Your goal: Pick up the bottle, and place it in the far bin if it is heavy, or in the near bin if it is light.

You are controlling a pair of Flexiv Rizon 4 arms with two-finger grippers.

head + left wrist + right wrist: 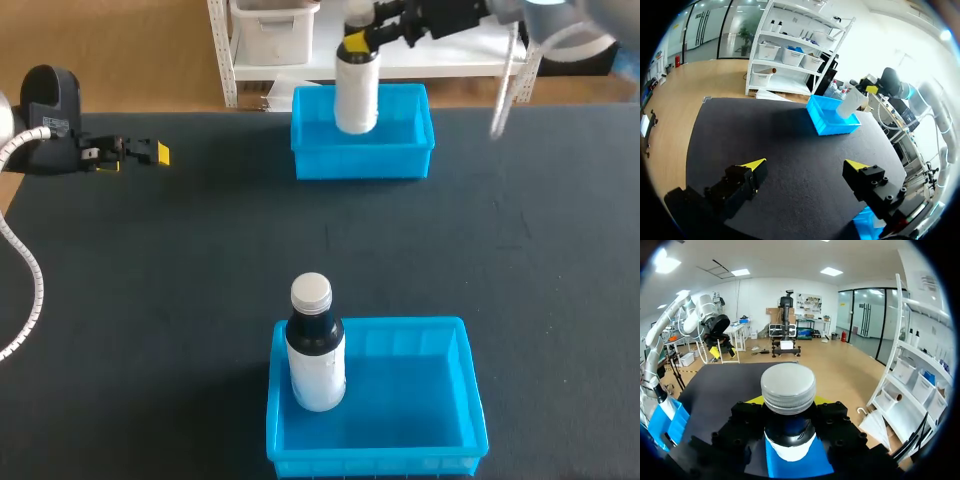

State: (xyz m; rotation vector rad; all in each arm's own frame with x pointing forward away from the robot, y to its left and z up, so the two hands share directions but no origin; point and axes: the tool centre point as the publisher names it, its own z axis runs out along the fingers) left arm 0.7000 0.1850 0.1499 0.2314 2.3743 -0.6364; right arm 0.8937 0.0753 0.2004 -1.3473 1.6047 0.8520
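Left gripper (150,152): well to the left of the far bin (310,160), low over the table (200,260). Fingers spread wide, nothing between them. No part in the step, by my reading.
Second bottle (316,360): upright in the near bin (370,462), well apart from the far bin and toward the robot. Nothing touches it.
Bottle (357,95): off the table, hanging over the far bin's left half. It looks tilted in the left wrist view, with its base below the rim. Cannot tell whether it touches the bin floor.
Right gripper (358,42): above the far bin, clamped on the bottle's neck just below the cap, one finger on each side.
Right arm (450,15): comes in from the right of the far bin.
Done: the pick-up, and the bottle is at the far bin, which suggests it was judged heavy.
Left: lower it into the far bin, let go, lift clear.
Progress: late, I judge; only the set-down and release remain.
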